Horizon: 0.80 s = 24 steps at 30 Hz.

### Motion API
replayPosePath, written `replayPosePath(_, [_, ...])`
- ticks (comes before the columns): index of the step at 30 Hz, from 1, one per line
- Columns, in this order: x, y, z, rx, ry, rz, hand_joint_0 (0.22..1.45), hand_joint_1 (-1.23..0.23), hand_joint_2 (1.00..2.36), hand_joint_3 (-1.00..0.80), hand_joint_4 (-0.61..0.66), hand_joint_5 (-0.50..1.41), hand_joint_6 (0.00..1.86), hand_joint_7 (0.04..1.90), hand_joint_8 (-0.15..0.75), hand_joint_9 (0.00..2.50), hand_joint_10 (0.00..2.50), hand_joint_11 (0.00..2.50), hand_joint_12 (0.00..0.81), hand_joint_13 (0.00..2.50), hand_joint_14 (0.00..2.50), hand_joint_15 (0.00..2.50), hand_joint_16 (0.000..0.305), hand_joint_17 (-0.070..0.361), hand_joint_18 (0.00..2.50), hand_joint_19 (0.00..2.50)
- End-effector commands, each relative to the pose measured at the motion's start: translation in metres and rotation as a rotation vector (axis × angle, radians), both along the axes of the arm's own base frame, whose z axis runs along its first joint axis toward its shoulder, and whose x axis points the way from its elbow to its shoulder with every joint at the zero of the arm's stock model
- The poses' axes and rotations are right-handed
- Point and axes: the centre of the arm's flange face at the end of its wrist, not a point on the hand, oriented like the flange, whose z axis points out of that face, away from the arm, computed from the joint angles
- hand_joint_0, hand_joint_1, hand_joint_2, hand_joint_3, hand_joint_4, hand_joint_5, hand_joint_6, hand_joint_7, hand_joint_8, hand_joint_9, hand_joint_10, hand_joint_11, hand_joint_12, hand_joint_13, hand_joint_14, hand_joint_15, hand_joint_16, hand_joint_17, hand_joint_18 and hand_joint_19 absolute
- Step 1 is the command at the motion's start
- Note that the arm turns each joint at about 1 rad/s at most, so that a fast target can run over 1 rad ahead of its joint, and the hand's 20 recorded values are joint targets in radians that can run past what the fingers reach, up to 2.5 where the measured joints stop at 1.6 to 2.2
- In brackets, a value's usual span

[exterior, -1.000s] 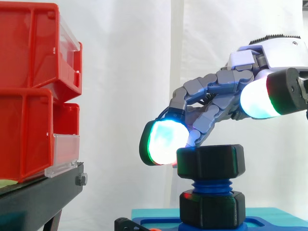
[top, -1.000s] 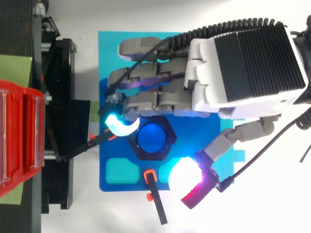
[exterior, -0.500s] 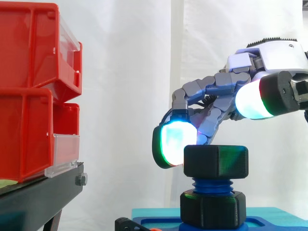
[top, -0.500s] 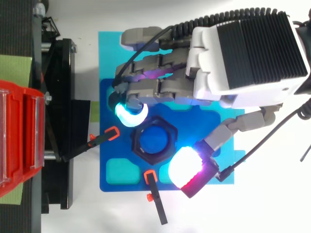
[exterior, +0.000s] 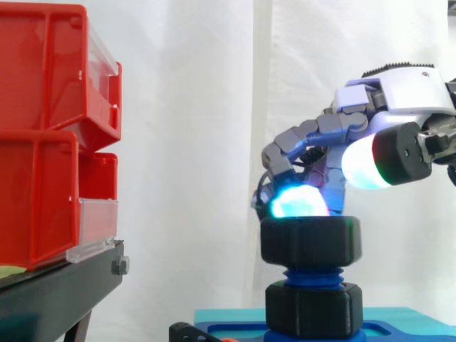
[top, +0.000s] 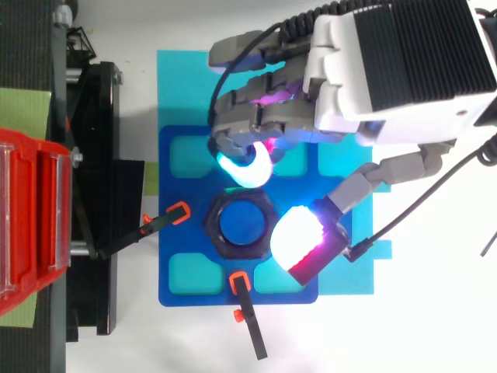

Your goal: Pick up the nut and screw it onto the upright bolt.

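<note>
**Nut rides high on bolt, hand poised above**

The black hexagonal plastic nut (exterior: 310, 242) sits on top of the blue threaded upright bolt (exterior: 311, 273). Bare thread shows between it and a second black hexagonal collar (exterior: 310, 308) on the blue base plate (top: 180, 225). The robot hand (top: 373, 85) arches over it with fingers curled, one cyan-glowing fingertip (exterior: 296, 204) at the nut's top rim, the thumb pad (exterior: 367, 160) raised clear (so nothing is clasped). The nut looks light, rigid and smooth-faced; opposite flats seem the surest hold, since pads could slip on the corners. Red plastic bins (exterior: 43, 135) stand well apart
</note>
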Motion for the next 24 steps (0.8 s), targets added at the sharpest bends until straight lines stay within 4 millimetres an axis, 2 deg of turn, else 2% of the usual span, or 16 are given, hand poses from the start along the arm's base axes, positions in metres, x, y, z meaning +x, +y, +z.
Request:
replayPosePath(1, [-0.001,-0.006,0.0,0.0,-0.001,-0.007,0.53,-0.51,1.0,-0.5,0.02,0.08,0.59,1.34,0.179,1.6,0.0,0.03,0.162,0.99,0.0,0.0,0.006,0.014,0.61,0.0])
replayPosePath(6, [-0.001,-0.009,0.001,0.0,-0.004,-0.009,0.49,-0.48,1.0,-0.5,0.03,0.08,0.59,1.32,0.196,1.78,0.0,0.07,0.171,1.17,0.0,0.0,0.005,0.012,0.78,0.0])
replayPosePath(9, [0.0,-0.009,0.006,0.0,-0.013,-0.004,0.48,-0.45,1.0,-0.5,0.03,0.09,0.58,1.35,0.221,1.79,0.0,0.09,0.17,1.18,0.0,0.0,0.007,0.015,0.79,0.0])
replayPosePath(12, [0.003,-0.011,0.014,0.0,-0.028,0.0,0.47,-0.41,1.0,-0.5,0.07,0.08,0.5,1.48,0.281,1.73,0.01,0.12,0.187,1.14,0.0,0.0,0.012,0.026,0.71,0.0])
replayPosePath(16, [0.006,-0.01,0.025,-0.001,-0.044,0.016,0.47,-0.38,1.0,-0.5,0.14,0.02,0.51,1.22,0.269,1.53,0.0,0.12,0.221,1.01,0.0,0.0,0.017,0.039,0.61,0.0])
replayPosePath(18, [0.011,-0.008,0.039,-0.013,-0.077,0.025,0.47,-0.38,1.0,-0.5,0.19,-0.01,0.51,1.13,0.269,1.43,0.0,0.09,0.232,0.96,0.0,0.0,0.019,0.043,0.56,0.0])
replayPosePath(20, [0.013,-0.008,0.044,-0.019,-0.089,0.023,0.46,-0.37,1.0,-0.5,0.23,-0.05,0.5,1.01,0.251,1.28,0.0,0.03,0.242,0.87,0.0,0.0,0.022,0.05,0.51,0.0])
replayPosePath(22, [0.013,-0.01,0.047,-0.028,-0.099,0.018,0.46,-0.37,1.0,-0.5,0.23,-0.09,0.5,0.89,0.24,1.15,0.0,0.0,0.246,0.78,0.0,0.0,0.026,0.059,0.45,0.0])
replayPosePath(24, [0.014,-0.009,0.047,-0.033,-0.106,0.018,0.45,-0.36,1.0,-0.5,0.18,-0.13,0.5,0.79,0.229,0.94,0.0,0.0,0.271,0.65,0.0,0.0,0.031,0.07,0.28,0.0])
